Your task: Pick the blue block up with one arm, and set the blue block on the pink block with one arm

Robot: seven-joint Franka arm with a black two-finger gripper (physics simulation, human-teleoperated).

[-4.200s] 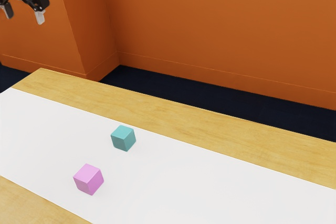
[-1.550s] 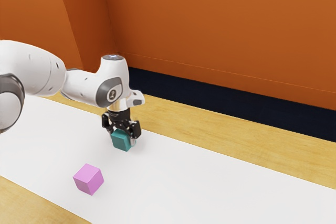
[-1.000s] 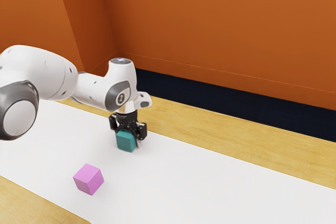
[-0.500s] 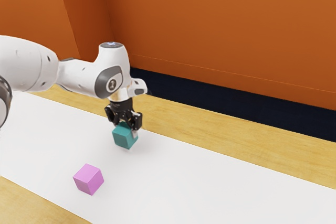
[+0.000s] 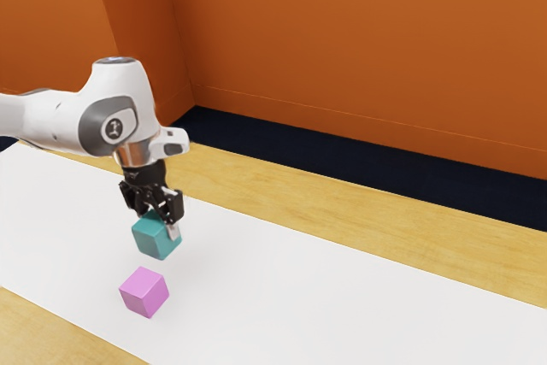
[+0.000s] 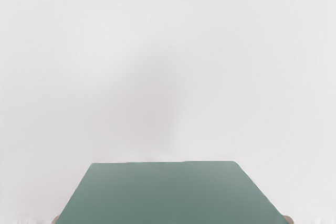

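**Blue block [image 5: 155, 239] lifted, close to the pink block [image 5: 144, 291]**

The gripper [image 5: 155, 221] grips the blue block, with a finger on each of two opposite sides, and holds it clear of the white sheet [image 5: 342, 297]. The pink block rests on the sheet near the table's left end, close to the blue block but not touching it. In the wrist view the blue block [image 6: 168, 195] hangs under the hand, over the bare white sheet [image 6: 168, 51].

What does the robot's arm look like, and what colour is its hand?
The arm is made of smooth, rounded white shells. One joint has a round grey cap with a small white mark on it. A silvery ring sits at the wrist. The gripper is black, with two short fingers.
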